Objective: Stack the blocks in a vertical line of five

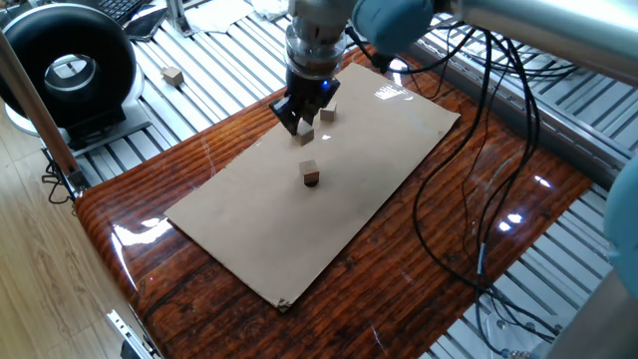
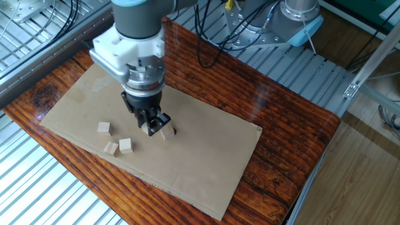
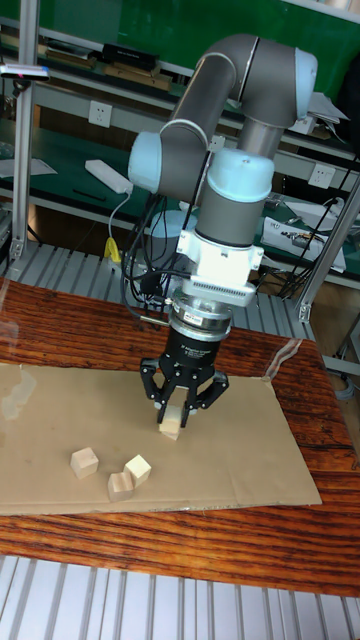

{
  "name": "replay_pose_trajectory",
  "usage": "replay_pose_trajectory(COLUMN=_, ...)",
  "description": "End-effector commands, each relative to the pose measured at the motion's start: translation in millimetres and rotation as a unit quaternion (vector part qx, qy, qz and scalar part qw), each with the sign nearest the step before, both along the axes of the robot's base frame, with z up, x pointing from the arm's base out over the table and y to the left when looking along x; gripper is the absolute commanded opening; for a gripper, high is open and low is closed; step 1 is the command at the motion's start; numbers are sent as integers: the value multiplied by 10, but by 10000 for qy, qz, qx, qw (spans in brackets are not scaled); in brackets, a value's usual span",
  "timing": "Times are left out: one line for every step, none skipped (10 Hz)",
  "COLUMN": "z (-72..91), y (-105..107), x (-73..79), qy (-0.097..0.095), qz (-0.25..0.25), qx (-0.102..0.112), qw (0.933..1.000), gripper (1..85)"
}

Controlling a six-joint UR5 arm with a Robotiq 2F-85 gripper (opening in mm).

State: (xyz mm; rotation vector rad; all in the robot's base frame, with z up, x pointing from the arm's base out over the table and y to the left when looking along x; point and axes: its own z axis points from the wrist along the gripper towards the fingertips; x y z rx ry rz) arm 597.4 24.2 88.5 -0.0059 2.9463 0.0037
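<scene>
plainly pale tan wooden blocks (image 2: 125, 145), small cubes, alike.

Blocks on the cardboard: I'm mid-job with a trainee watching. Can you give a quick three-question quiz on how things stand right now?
1. Count: in the other fixed view, how many blocks sit grouped near the edge of the cardboard sheet?
2. True or false: the gripper is shut on a held block.
3. The lone block beside the gripper rests on: A) the cardboard sheet, B) bare table wood, C) another block.

Key: 1) three; 2) true; 3) A.
</scene>
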Motion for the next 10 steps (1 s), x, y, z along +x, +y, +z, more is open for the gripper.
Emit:
replay_pose_trajectory(z=48, y=-73, x=148, qy=-286, qz=781, qx=-309, qw=9961, gripper=10)
replay_pose_trajectory(z=62, y=-79, x=175, qy=-322, qz=1026, qx=-347, qw=9936, gripper=10)
replay_pose_trajectory(z=69, y=-88, x=185, qy=-331, qz=1314, qx=-416, qw=9899, gripper=10)
replay_pose_trajectory(z=73, y=-96, x=199, qy=-351, qz=1661, qx=-517, qw=9841, gripper=10)
replay_pose_trajectory(z=83, y=-121, x=244, qy=-421, qz=1990, qx=-666, qw=9768, gripper=10)
replay_pose_trajectory(z=76, y=-130, x=295, qy=-489, qz=1988, qx=-679, qw=9765, gripper=10)
replay_pose_trajectory(z=80, y=-166, x=406, qy=-637, qz=1832, qx=-667, qw=9787, gripper=10)
replay_pose_trajectory(z=98, y=-218, x=545, qy=-809, qz=1657, qx=-603, qw=9810, gripper=10)
replay_pose_trajectory(z=106, y=-291, x=640, qy=-867, qz=1502, qx=-469, qw=9837, gripper=10)
replay_pose_trajectory(z=96, y=-336, x=686, qy=-863, qz=1304, qx=-305, qw=9872, gripper=10)
